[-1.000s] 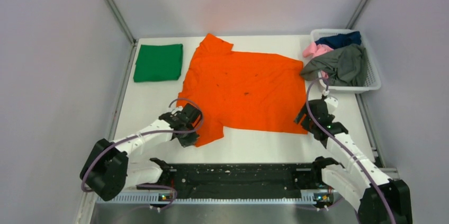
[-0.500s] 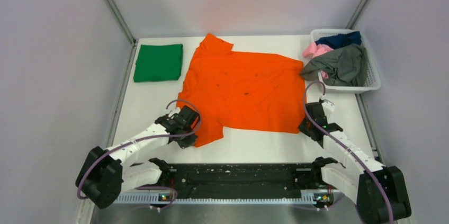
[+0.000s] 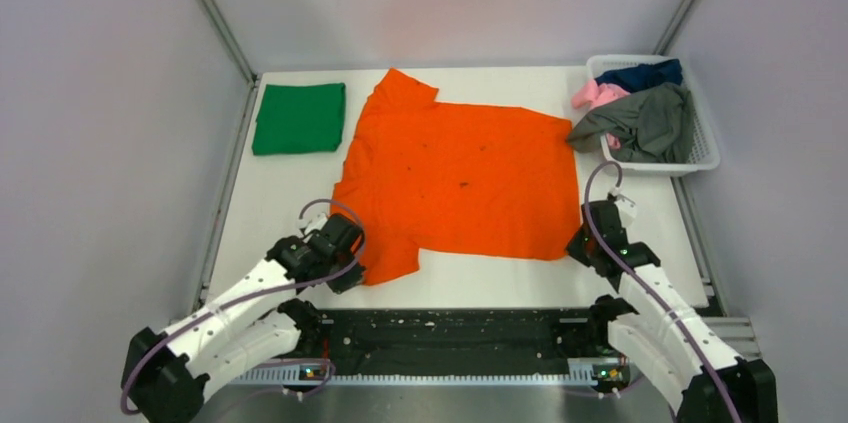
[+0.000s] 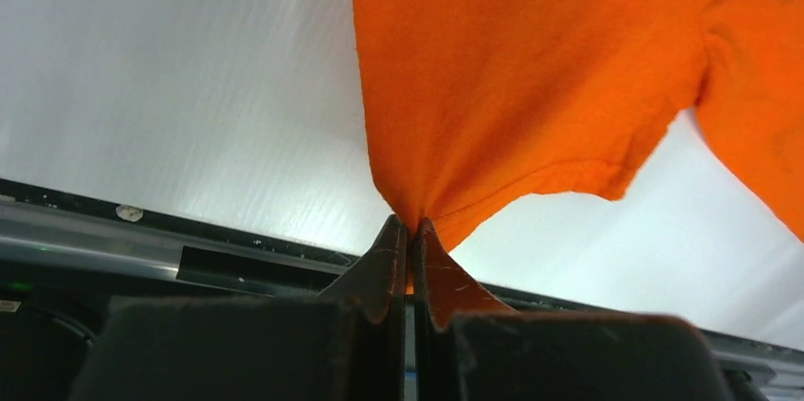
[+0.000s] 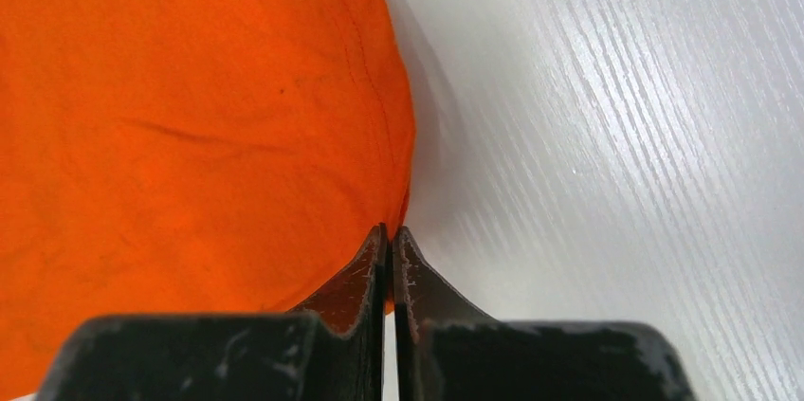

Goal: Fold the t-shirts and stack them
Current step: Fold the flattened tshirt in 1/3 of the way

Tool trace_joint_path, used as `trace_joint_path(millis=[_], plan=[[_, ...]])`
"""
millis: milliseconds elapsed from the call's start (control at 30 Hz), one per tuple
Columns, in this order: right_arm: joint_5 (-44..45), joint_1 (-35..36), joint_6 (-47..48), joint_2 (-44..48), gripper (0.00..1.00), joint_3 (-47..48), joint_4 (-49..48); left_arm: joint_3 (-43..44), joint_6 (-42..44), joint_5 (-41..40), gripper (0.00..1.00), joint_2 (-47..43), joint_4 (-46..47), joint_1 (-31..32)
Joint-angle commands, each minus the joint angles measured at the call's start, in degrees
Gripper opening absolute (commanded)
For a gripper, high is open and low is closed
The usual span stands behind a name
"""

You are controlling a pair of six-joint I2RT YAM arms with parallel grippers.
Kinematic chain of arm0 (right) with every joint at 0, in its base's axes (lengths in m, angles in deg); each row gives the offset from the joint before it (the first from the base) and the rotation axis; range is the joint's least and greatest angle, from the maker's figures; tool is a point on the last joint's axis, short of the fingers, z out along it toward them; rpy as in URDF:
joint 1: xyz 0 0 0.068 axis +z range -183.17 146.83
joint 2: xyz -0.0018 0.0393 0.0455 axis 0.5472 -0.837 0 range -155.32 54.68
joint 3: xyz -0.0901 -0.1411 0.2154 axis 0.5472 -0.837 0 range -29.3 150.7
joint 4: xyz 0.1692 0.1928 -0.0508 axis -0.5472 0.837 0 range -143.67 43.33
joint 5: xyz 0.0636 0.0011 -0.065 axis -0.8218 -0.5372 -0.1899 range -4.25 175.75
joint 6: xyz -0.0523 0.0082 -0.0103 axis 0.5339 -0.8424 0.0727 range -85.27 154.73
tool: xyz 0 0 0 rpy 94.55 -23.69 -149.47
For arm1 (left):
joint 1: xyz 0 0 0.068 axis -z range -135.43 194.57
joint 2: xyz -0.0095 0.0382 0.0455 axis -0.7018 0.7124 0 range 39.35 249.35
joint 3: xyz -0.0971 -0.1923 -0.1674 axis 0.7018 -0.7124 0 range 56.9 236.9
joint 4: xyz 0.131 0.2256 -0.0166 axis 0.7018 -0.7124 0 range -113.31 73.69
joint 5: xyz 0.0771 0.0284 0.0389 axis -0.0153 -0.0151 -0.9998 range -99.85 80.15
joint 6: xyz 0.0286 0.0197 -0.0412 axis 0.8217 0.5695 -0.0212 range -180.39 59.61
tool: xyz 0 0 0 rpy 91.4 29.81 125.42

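The orange shirt (image 3: 460, 178) lies spread flat across the middle of the table (image 3: 290, 203). Its long axis runs left to right, with the neck end toward the left edge and the hem toward the right edge. One sleeve points to the far edge and the other to the near edge.

The left gripper (image 3: 350, 278) is at the near sleeve. In the left wrist view its fingers are pressed together on the sleeve's edge (image 4: 410, 230), and the cloth rises in a taut peak from the pinch. The right gripper (image 3: 574, 251) sits at the hem's near corner, fingers together on the very edge of the cloth (image 5: 389, 235) (only a sliver of orange shows between them).

The green shirt (image 3: 298, 118) lies folded into a flat rectangle in the far left corner, apart from the orange one.

The basket (image 3: 705, 148) stands in the far right corner. It holds the navy shirt (image 3: 640, 73) at the back, the pink shirt (image 3: 595, 93) at its left side and the grey shirt (image 3: 645, 123) in front. The grey one spills over the left rim, just beside the orange hem's far corner.
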Motion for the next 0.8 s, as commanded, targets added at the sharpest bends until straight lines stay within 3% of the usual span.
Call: trace_joint_path(millis=[0, 133, 267, 500, 767], plan=[[-1.3, -0.26, -2.32, 2.45, 0.0, 1.7, 3.27, 0.98, -1.25, -0.18, 0.0, -5.41, -4.52, 0.63], [-1.32, -0.23, -2.21, 0.67, 0.0, 2.65, 1.33, 2.21, 2.98, -1.06, 0.0, -3.17, 4.55, 0.56], [0.17, -0.31, -0.88, -2.11, 0.0, 4.78, -0.95, 8.39, 7.55, -6.12, 0.0, 5.07, 10.69, 0.12], [1.35, -0.5, 2.15, -8.32, 0.0, 10.33, -3.81, 23.55, 15.93, -12.06, 0.0, 20.04, 11.56, -3.82], [3.12, -2.84, 5.43, -15.35, 0.0, 16.52, -6.41, 34.37, 25.04, -7.61, 0.0, 30.66, 17.15, -12.06]])
